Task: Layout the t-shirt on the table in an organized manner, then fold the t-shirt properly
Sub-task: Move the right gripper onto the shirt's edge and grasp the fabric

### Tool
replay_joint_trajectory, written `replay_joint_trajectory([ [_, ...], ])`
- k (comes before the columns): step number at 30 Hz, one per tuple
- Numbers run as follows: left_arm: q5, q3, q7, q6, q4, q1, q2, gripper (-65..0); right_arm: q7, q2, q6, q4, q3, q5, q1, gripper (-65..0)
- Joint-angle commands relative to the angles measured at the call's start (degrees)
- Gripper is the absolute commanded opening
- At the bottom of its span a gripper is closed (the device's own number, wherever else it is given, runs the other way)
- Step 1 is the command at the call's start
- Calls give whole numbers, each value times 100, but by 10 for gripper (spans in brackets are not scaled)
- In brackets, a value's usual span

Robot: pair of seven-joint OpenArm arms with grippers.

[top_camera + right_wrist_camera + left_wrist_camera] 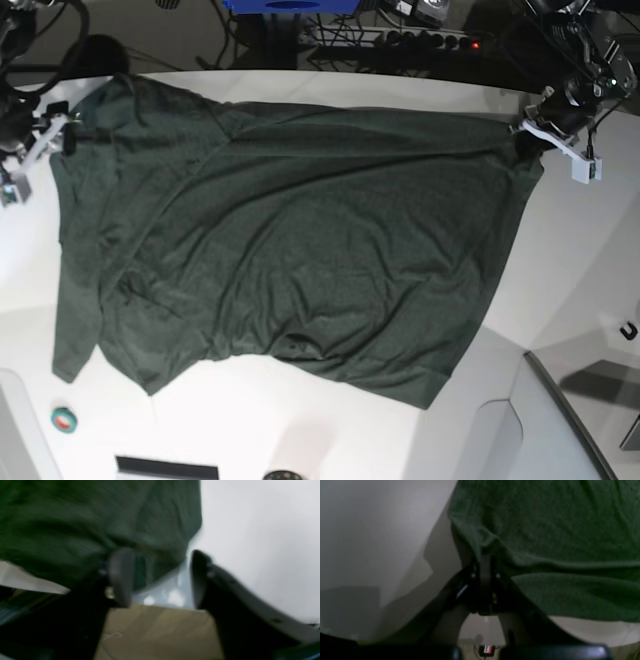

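Note:
The dark green t-shirt (pixel 300 250) lies spread and wrinkled across the white table (pixel 560 260), its lower edge toward the front. At the shirt's far right corner my left gripper (pixel 527 135) is shut on the fabric. The left wrist view shows the jaws (pixel 485 562) closed on a bunched fold of the t-shirt (pixel 545 530). At the far left corner, my right gripper (pixel 68 130) stands open. In the right wrist view its fingers (pixel 122 575) are spread, with the t-shirt (pixel 75 525) edge lying against the left one; that view is blurred.
A small green tape roll (pixel 64 420) and a dark flat object (pixel 165 467) sit near the front left edge. A black hook-shaped piece (pixel 628 330) lies at the right. A dark seam (pixel 570 410) crosses the front right corner. Cables and a power strip (pixel 420 38) lie beyond the far edge.

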Motion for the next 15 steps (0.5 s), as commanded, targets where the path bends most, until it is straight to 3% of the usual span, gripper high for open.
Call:
replay_joint_trajectory([
  [1,-82,-25,-66,-49,92,4,-86,-650,33,64,21,252,-226,68,-32,-377],
  [5,-82,-25,-66,-49,101,92,-86,-650,85,73,17,340,-1791,-706,-120,-330],
  [9,-82,-25,-66,-49,119,109,-86,-650,375,2,-221,129,-3074,-1664,-6,-321],
  [15,-82,-25,-66,-49,83,118,-95,-650,525,-340,-379,-522,-3426,-2174,311,-321],
])
